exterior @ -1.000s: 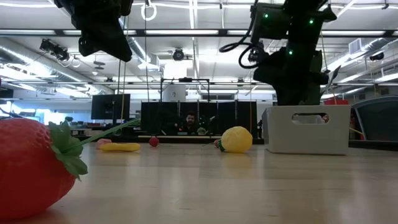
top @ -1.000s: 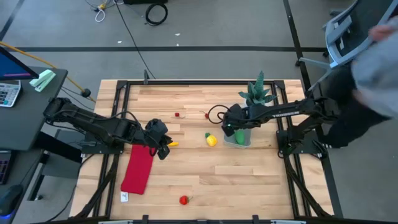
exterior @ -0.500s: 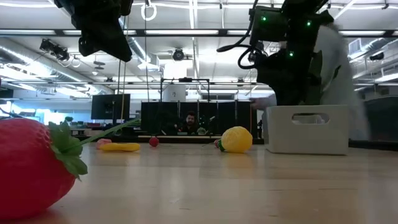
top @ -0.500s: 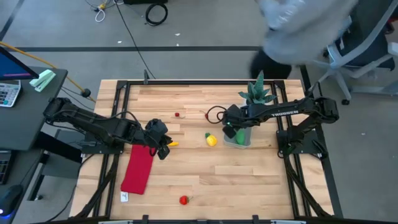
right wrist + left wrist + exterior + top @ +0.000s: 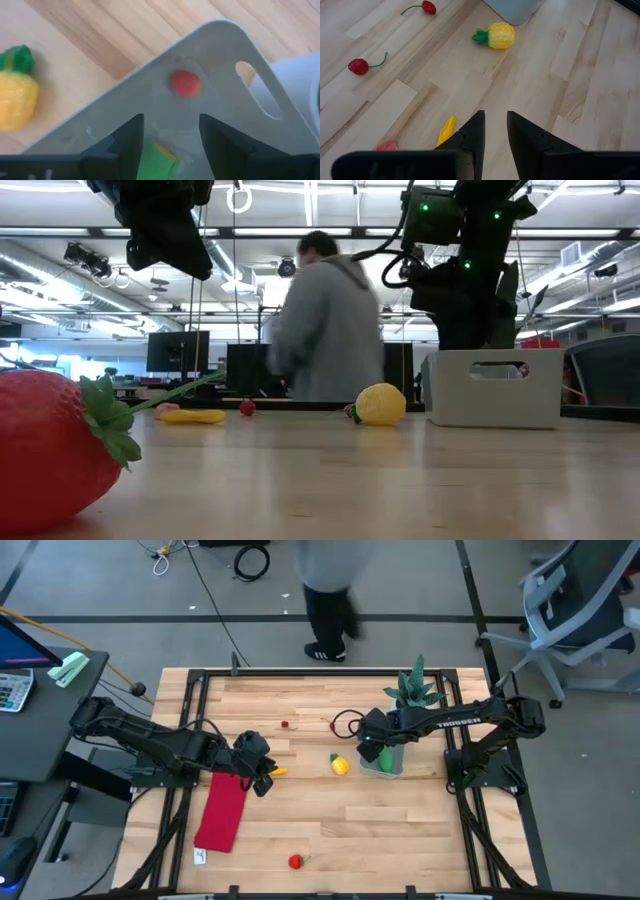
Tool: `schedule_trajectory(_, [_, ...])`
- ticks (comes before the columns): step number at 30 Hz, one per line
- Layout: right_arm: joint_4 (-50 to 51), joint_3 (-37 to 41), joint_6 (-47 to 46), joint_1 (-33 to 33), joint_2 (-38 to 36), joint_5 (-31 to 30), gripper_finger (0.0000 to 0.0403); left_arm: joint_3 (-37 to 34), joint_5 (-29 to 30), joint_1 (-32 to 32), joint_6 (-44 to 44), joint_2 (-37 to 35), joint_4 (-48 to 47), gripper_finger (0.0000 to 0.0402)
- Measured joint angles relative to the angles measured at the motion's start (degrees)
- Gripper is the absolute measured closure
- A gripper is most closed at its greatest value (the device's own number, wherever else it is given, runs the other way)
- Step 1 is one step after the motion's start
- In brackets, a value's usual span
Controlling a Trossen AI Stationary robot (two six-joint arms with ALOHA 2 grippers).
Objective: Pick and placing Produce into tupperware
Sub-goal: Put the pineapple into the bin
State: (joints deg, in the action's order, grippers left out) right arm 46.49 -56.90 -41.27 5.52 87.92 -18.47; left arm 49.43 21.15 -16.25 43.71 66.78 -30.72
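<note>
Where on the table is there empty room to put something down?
The widest bare wood lies between the red cloth, the strawberry and the tupperware. The back strip beyond the cherries is free too. It is crowded around the tupperware, with the yellow fruit and the potted plant beside it.

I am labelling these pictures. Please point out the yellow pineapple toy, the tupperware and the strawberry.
yellow pineapple toy point(image 5: 500, 35): left wrist view, on its yellow body.
tupperware point(image 5: 492, 400): low view, on its front wall below the handle hole.
strawberry point(image 5: 45, 440): low view, on its red body.
</note>
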Motion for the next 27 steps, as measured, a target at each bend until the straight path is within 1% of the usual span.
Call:
schedule_trajectory(6, [0.38, -2.87, 5.14, -2.95, -0.02, 0.87, 0.0206, 0.0, 0.02, 0.0, 0.01, 0.0, 0.0, 0.0311])
schedule_trajectory(12, [2.65, -10.03, 9.91, -5.85, -0.02, 0.82, 0.0194, 0.0, 0.01, -0.02, -0.01, 0.0, -0.11, 0.0314])
schedule_trajectory(17, [4.07, -17.22, 9.94, -8.62, -0.02, 1.09, 0.0177, 0.0, 0.01, -0.01, 0.0, 0.0, -0.62, 0.031])
schedule_trajectory(19, [3.72, -19.11, 9.87, -9.41, -0.05, 3.16, 0.0169, 0.0, 0.01, -0.02, 0.0, 0.0, -0.78, 0.0311])
schedule_trajectory(23, [2.11, -19.56, 6.94, -10.8, -0.04, 8.04, 0.0148, 0.0, 0.0, -0.02, 0.01, 0.0, -0.81, 0.0317])
schedule_trajectory(27, [1.2, -18.5, 2.0, -11.51, 0.95, 8.39, 0.0133, 0.0, 0.02, -0.02, 0.01, 0.0, -0.8, 0.0319])
